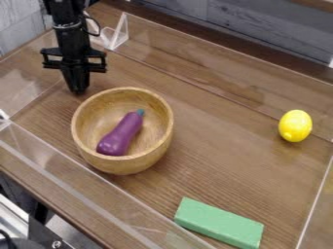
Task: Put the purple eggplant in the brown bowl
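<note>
The purple eggplant [120, 133] lies inside the brown bowl [152, 150], slanting from lower left to upper right, stem tip toward the upper right. The bowl rests on the wooden table left of centre. My gripper [77, 89] hangs just behind the bowl's far left rim, pointing straight down, fingers pressed together with nothing between them. It stands apart from the eggplant.
A yellow lemon [295, 125] sits at the right side of the table. A green rectangular block [219, 223] lies near the front edge. Clear plastic walls [33, 146] ring the work area, and a small clear bracket [115, 33] stands at the back.
</note>
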You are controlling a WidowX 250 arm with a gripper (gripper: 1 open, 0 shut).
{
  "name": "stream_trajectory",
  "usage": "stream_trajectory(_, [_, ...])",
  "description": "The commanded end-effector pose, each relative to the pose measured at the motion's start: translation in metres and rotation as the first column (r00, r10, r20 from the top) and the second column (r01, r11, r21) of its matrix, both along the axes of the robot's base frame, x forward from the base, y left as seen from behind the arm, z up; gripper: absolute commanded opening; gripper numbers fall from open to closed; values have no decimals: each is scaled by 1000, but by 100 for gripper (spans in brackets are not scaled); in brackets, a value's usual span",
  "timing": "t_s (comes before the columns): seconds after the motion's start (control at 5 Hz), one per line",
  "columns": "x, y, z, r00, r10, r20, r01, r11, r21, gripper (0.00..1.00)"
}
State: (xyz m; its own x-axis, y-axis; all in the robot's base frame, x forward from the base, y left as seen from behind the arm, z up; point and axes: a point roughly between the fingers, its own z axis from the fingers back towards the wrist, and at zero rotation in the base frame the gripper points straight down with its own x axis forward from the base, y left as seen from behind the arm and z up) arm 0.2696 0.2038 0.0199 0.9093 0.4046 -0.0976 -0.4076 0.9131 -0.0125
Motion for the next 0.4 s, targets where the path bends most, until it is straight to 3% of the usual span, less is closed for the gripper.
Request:
stream_trajectory(0.0, [-2, 9, 3, 1000, 31, 3, -31, 999, 16, 0])
stream_trajectory(0.2, [-4, 11, 3, 999, 41, -4, -41, 999, 17, 0])
